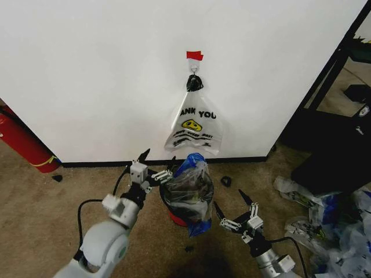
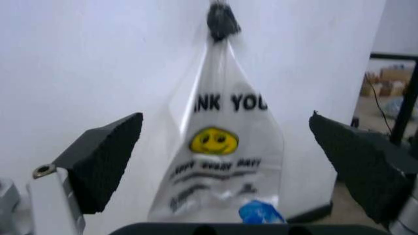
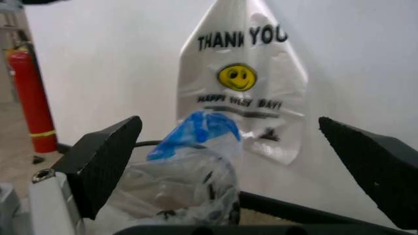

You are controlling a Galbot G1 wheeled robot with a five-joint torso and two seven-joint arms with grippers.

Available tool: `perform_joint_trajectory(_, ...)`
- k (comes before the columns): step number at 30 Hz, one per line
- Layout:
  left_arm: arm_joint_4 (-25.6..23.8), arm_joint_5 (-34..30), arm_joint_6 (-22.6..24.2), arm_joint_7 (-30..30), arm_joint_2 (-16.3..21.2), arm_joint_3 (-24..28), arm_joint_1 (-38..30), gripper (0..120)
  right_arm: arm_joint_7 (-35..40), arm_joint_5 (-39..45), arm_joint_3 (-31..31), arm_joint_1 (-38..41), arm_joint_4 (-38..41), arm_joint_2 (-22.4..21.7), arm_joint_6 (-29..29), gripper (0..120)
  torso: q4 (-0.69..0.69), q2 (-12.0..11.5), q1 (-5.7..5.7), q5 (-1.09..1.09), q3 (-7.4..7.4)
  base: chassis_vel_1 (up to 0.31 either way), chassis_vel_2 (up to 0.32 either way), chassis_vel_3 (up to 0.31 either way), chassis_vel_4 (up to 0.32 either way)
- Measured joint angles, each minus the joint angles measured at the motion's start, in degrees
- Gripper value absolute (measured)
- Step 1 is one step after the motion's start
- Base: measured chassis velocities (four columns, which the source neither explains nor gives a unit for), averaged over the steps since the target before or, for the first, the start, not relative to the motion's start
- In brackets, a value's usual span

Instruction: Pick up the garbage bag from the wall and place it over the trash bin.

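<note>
Garbage bag (image 1: 191, 188) hides most of trash bin (image 1: 177, 215).

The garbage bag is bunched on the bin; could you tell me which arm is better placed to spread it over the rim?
Probably the left. The left end effector is open at the trash bin rim beside the garbage bag; the right end effector is open but apart.

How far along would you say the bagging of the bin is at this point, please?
Mostly done: the garbage bag already drapes over the trash bin. In hand: nothing; left gripper at the rim and right gripper beside, jaws open. Left: the blue top bunches upward, unspread.
</note>
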Motion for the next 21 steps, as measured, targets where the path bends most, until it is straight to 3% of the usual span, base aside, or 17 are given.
perform_joint_trajectory(4, -0.5, 3.2, -1.2, 1.4, -3.4, -2.4, 1.5, 100, 6.7, -3.1, 0.0, 0.2, 1.6, 0.7, -0.4, 100, -0.01, 0.0, 0.00, 0.00, 0.00, 0.000, 0.000, 0.000, 0.000)
perform_joint_trajectory(12, -0.8, 3.8, -1.8, 1.3, -8.4, -5.5, 3.7, 100, 19.6, -6.9, 0.3, 1.6, 6.6, 3.2, -3.5, 100, 0.00, 0.0, 0.00, -0.01, 0.01, 0.000, 0.000, 0.000, 0.000)
perform_joint_trajectory(16, -0.7, 4.1, -2.2, 1.1, -9.4, -5.9, 4.5, 100, 19.9, -8.2, 1.9, 3.4, 6.3, 4.8, -3.6, 100, 0.00, 0.0, 0.00, 0.00, 0.00, 0.000, 0.000, 0.000, 0.000)
perform_joint_trajectory(21, 0.4, 4.8, -2.1, 0.8, -10.0, -4.3, 3.9, 100, 17.0, 0.4, 0.7, 6.1, 5.5, 1.3, -14.4, 100, 0.03, 0.0, 0.00, 0.02, 0.01, 0.000, 0.000, 0.000, 0.000)
